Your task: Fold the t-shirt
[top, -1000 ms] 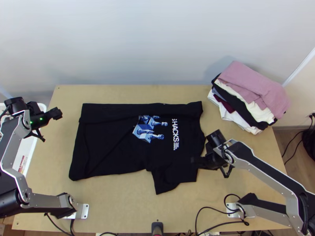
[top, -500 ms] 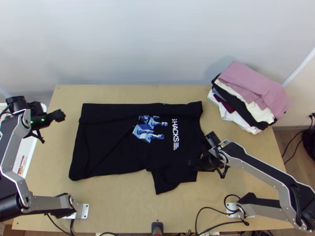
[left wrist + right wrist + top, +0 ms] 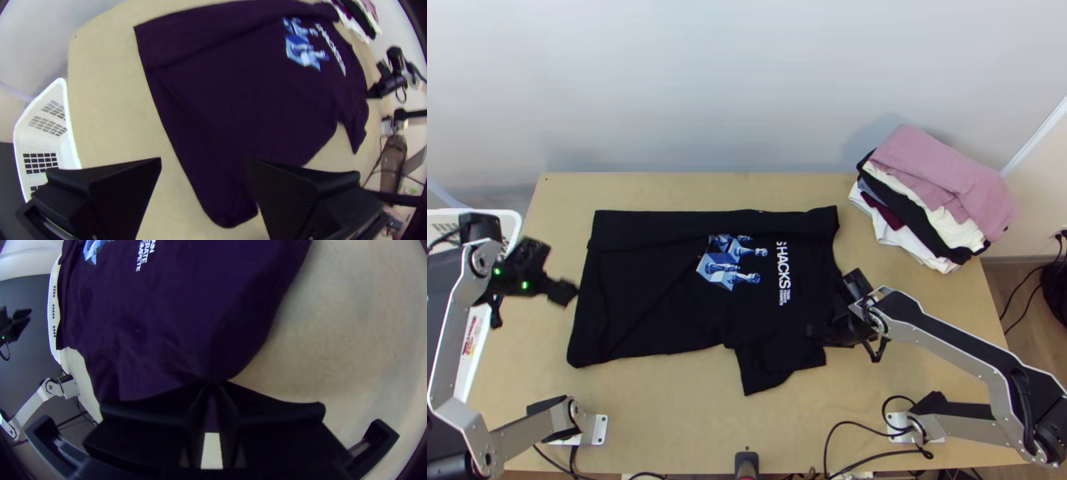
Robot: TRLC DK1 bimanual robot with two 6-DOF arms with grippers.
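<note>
A white basket [image 3: 511, 220] with holes in it is by the table's left edge. A big pile of clothes [image 3: 947, 184] sits at the far right, with pink on top and cream, black, dark red and white under it. Black cords [image 3: 833, 436] curl near the right arm's base, and a short black stand [image 3: 746, 464] pokes up at the near edge. The right arm [image 3: 947, 332] reaches over the table [image 3: 667, 424] and covers a bit of the black t-shirt [image 3: 651, 296].

There is one t-shirt, one basket, one pile and two arms. I can't count all the clothes in the pile.

The t-shirt lies in the middle of the table, its far side folded over in a long strip. One sleeve [image 3: 771, 368] points to the near edge.

The left gripper [image 3: 553, 270] is near the shirt's bottom end. The left wrist view shows its fingers wide apart, holding nothing, and the basket's square holes up close. The right gripper [image 3: 815, 330] is at the shirt's shoulder side. The right wrist view shows its fingers pinched close on the t-shirt, with little creases running to the tips. The top view shows the whole pile.
</note>
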